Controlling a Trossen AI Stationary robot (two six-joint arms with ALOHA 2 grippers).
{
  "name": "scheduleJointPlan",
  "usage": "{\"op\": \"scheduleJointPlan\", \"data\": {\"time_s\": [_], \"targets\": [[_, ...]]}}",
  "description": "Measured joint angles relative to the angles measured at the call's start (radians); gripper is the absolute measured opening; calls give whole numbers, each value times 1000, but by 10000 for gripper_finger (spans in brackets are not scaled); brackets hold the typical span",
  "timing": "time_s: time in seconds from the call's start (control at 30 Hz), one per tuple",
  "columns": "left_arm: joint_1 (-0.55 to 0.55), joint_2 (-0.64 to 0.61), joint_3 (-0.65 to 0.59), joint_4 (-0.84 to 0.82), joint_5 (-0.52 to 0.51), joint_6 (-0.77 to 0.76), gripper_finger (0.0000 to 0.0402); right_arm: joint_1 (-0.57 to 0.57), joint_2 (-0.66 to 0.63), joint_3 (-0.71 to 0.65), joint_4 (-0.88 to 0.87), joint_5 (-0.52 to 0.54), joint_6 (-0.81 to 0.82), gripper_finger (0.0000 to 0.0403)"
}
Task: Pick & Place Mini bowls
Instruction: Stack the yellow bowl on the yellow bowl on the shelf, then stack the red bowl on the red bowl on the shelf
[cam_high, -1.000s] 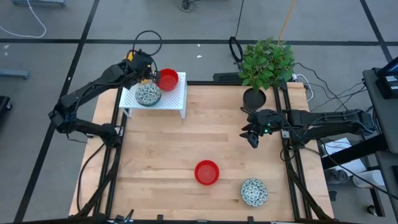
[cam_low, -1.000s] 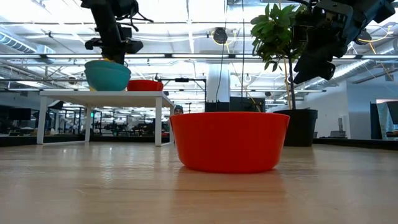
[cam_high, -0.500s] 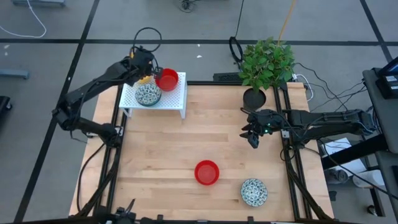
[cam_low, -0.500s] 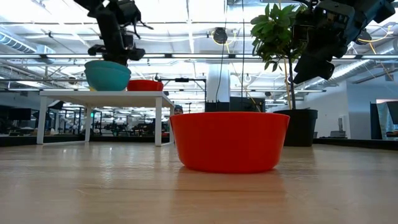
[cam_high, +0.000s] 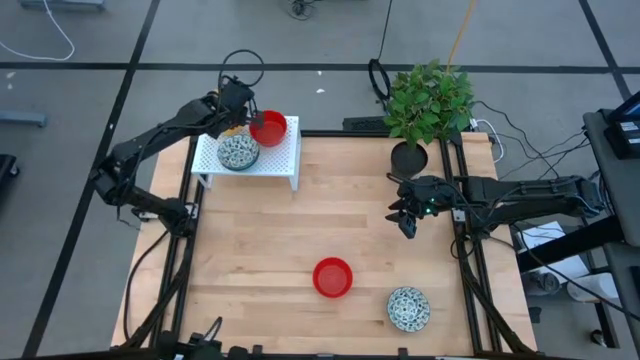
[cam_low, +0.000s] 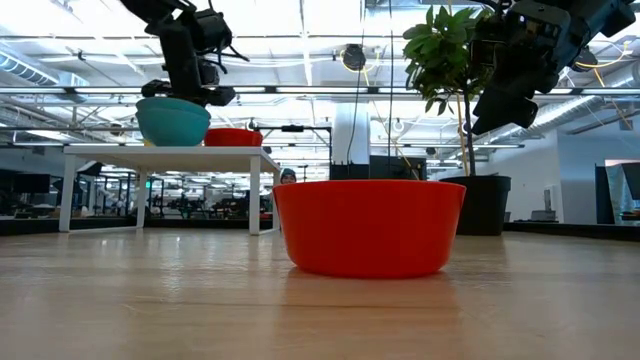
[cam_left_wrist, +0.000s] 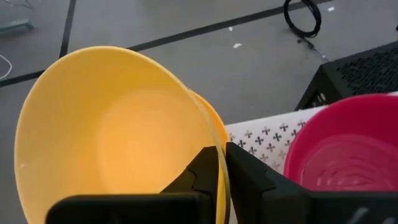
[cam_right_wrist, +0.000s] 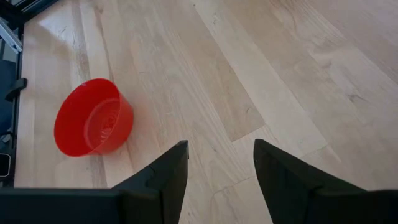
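Left wrist view: left claw (cam_left_wrist: 222, 163) pinches yellow bowl's (cam_left_wrist: 112, 130) tilted rim; right claw (cam_right_wrist: 219, 163) gapes empty.

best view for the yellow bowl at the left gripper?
Left wrist view: the yellow bowl fills the frame's left half, its rim between the left gripper's fingers. High view shows only a yellow sliver beside the gripper. The low and right wrist views don't show it.
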Motion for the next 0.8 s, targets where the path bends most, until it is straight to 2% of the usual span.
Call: {"op": "scheduleJointPlan", "data": {"time_s": [0.1,0.27,0.5,0.63,0.8], "targets": [[0,0,0,-10,-8,-1,57,0,0,0,0,0,0,169],[0,-3,0,-6,-74,-65,122,0,0,0,0,-3,0,169],[-15,-64,0,45,-60,-70,197,0,0,0,-11,-4,0,169],[-46,-133,0,111,70,-52,208,0,0,0,-15,-4,-19,169],[-145,-199,0,127,354,-51,200,0,0,0,-14,-4,-35,169]]}}
